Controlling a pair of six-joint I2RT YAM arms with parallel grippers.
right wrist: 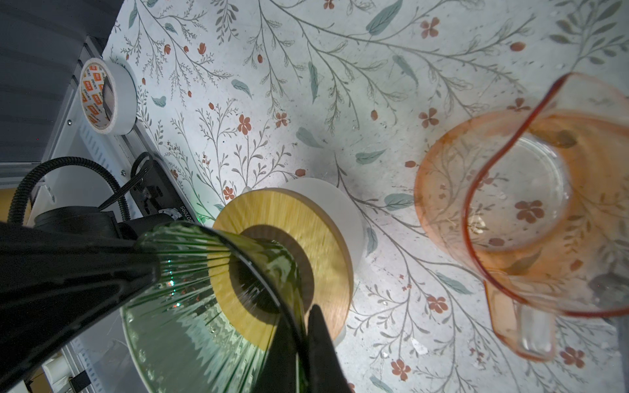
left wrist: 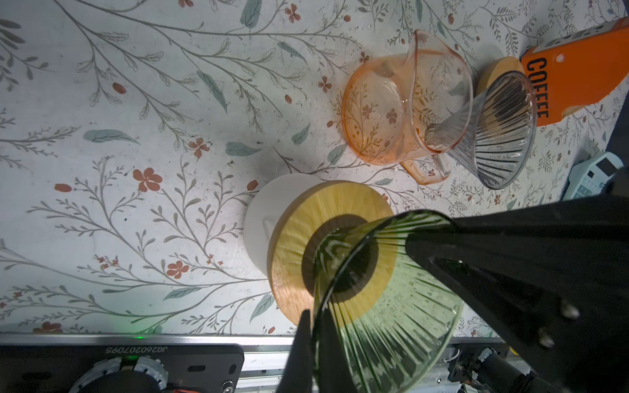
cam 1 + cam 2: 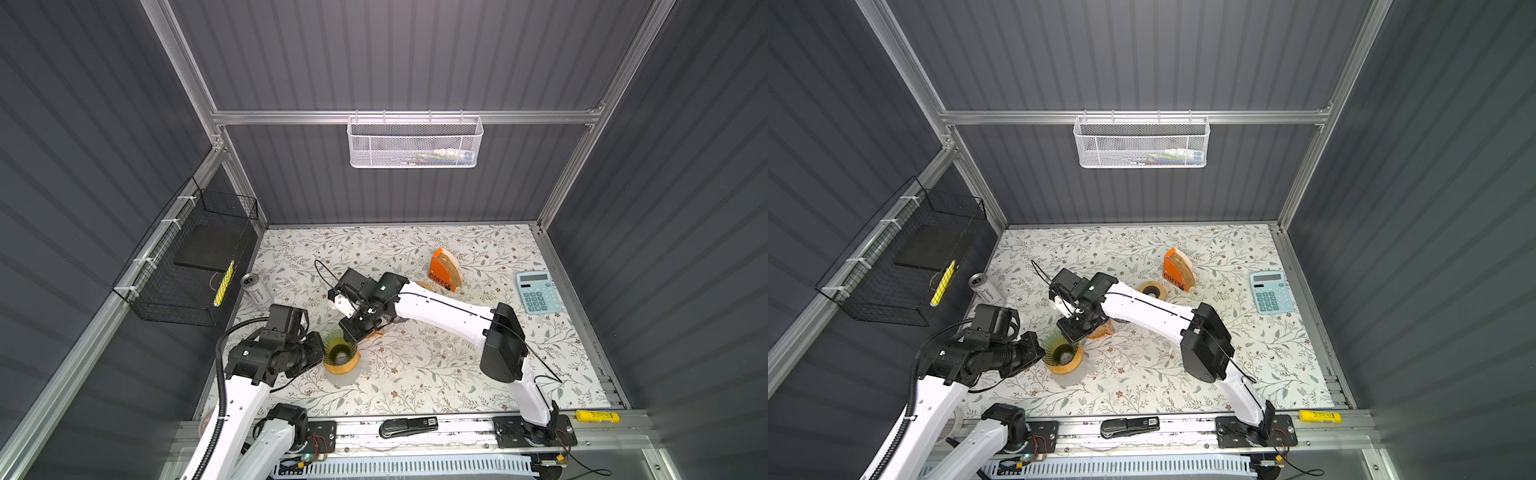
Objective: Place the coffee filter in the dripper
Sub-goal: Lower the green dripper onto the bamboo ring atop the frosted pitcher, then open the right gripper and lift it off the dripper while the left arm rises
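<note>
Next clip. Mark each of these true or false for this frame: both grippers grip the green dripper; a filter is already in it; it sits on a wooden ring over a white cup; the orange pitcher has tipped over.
1. The left gripper and right gripper are each shut on the rim of the green dripper. True.
2. A filter already lies in the green dripper. False: it is empty, and the filters stand in the orange COFFEE holder.
3. The green dripper sits on a wooden ring over a white cup. True.
4. The orange pitcher has tipped over. False: it stands upright, and the clear dripper beside it lies on its side.
</note>
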